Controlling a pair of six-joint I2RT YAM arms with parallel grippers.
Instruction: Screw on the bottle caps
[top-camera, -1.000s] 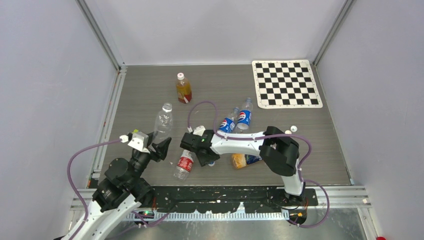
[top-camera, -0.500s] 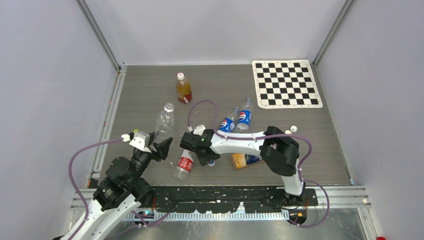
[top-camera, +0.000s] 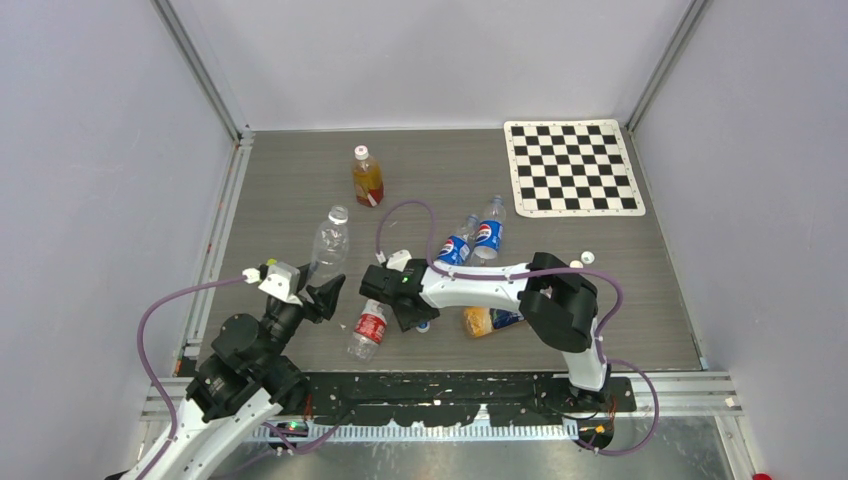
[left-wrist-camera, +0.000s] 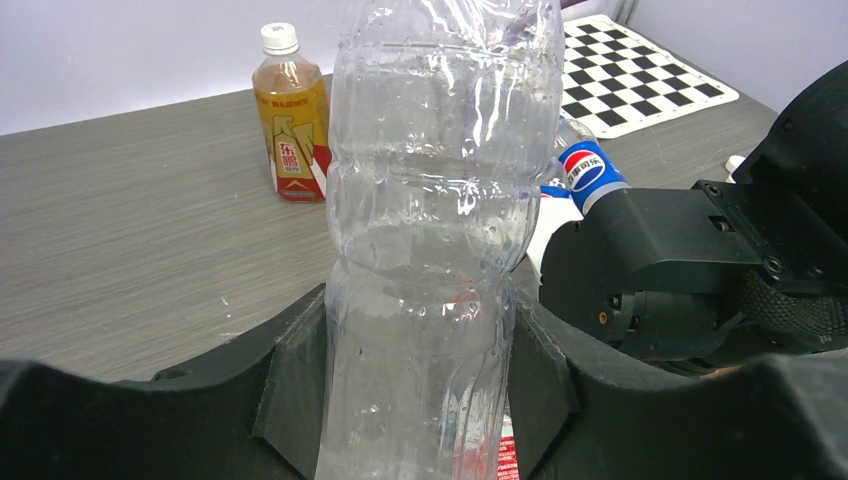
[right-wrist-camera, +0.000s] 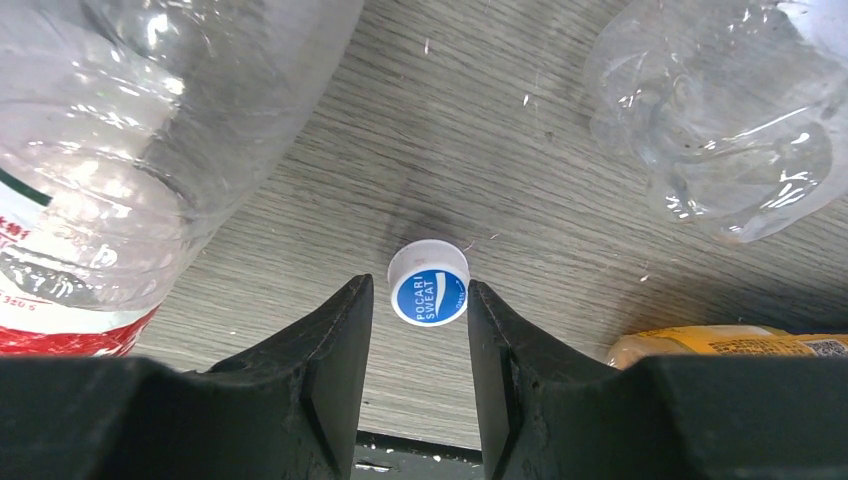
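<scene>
My left gripper (top-camera: 318, 295) is shut on a clear empty bottle (top-camera: 327, 243) and holds it upright; in the left wrist view the bottle (left-wrist-camera: 430, 200) fills the gap between the jaws (left-wrist-camera: 420, 370), and its neck is out of frame. My right gripper (top-camera: 405, 315) is open, pointing down at the table. A white cap with a blue Pocari Sweat top (right-wrist-camera: 429, 285) lies on the table right at its fingertips (right-wrist-camera: 420, 292), between them and untouched; it also shows in the top view (top-camera: 423, 326). Another white cap (top-camera: 588, 257) lies at the right.
A red-labelled bottle (top-camera: 369, 328) lies left of the right gripper, and a yellow bottle (top-camera: 490, 320) lies to its right. Two Pepsi bottles (top-camera: 488, 232) (top-camera: 455, 245) are behind it. An orange tea bottle (top-camera: 367, 177) stands capped at the back. A checkerboard (top-camera: 572, 168) lies at the back right.
</scene>
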